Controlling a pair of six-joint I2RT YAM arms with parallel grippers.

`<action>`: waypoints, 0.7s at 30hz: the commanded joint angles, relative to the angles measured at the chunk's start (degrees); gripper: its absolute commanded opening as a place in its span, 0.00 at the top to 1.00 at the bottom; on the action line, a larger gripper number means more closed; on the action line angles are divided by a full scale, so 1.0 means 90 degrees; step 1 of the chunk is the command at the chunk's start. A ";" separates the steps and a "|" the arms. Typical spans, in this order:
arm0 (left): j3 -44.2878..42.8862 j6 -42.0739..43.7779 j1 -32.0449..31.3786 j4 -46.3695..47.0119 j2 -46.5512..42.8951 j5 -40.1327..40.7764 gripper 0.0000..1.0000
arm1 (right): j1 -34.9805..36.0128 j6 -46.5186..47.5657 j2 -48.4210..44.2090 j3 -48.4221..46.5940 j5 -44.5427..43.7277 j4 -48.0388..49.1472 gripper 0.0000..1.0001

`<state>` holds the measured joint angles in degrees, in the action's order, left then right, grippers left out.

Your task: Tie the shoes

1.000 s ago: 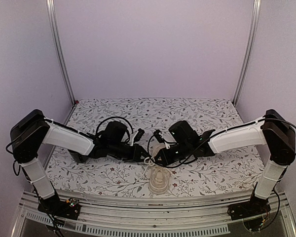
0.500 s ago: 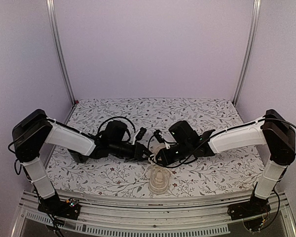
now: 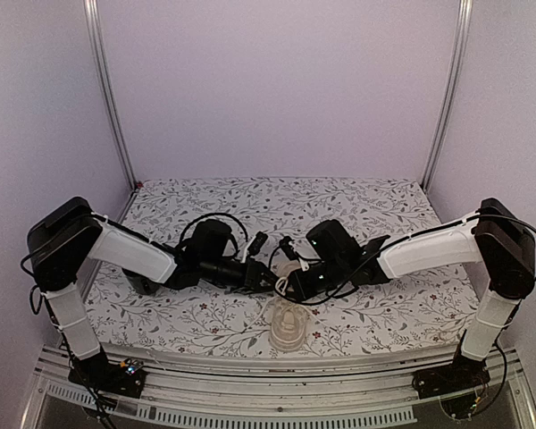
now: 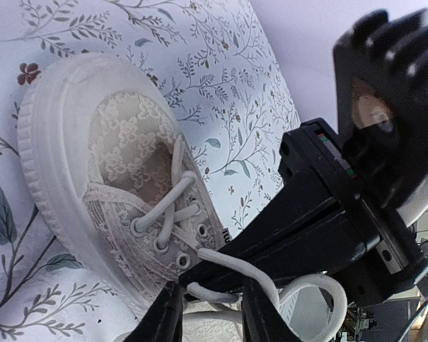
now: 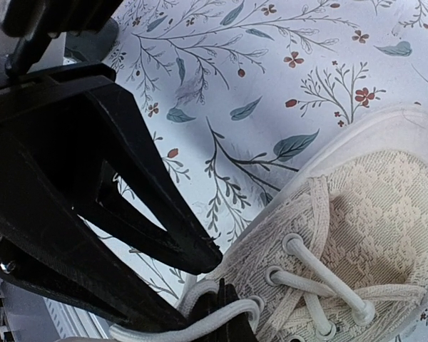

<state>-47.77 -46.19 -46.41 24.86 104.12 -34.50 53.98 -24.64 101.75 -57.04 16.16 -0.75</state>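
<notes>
The cream lace-pattern shoe (image 3: pixel 286 327) lies near the table's front edge, toe away from the arms' bases. The left wrist view (image 4: pixel 93 142) and the right wrist view (image 5: pixel 371 206) show it close up, its pale laces loose. Both grippers meet over its upper eyelets. My left gripper (image 3: pixel 267 278) (image 4: pixel 212 286) is open, with a strand of lace (image 4: pixel 217 293) lying across the gap between its fingers (image 5: pixel 157 206). My right gripper (image 3: pixel 288 286) (image 5: pixel 230 298) is shut on a lace, which loops (image 5: pixel 200 317) around its tips. Another loop (image 4: pixel 328 292) curls off beside the right gripper's body (image 4: pixel 321 206).
The floral tablecloth (image 3: pixel 384 313) covers the table. Metal posts (image 3: pixel 107 98) (image 3: pixel 447 98) stand at the back corners against pale walls. Black cables (image 3: pixel 205 219) arch over both wrists. The metal front rail (image 3: pixel 268 393) runs below the shoe.
My left arm has slid right, closer to the right gripper over the shoe, and its jaws have parted a little. The right arm has hardly moved.
</notes>
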 commanded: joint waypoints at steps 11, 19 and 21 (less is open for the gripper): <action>0.0185 -0.0320 -0.0021 0.0694 0.0090 -0.0369 0.72 | 0.0026 -0.0045 -0.0123 0.0058 -0.0095 0.0203 0.98; 0.0446 -0.0559 -0.0070 0.0932 0.0089 -0.0379 0.76 | 0.0027 -0.0055 -0.0187 0.0080 -0.0126 0.0220 0.98; 0.0490 -0.0652 -0.0085 0.1126 0.0137 -0.0423 0.80 | 0.0027 -0.0064 -0.0192 0.0078 -0.0116 0.0219 0.98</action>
<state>-44.69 -50.33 -46.83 30.85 104.20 -36.99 54.00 -24.67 101.73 -56.93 15.94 -0.21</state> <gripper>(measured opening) 0.236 0.023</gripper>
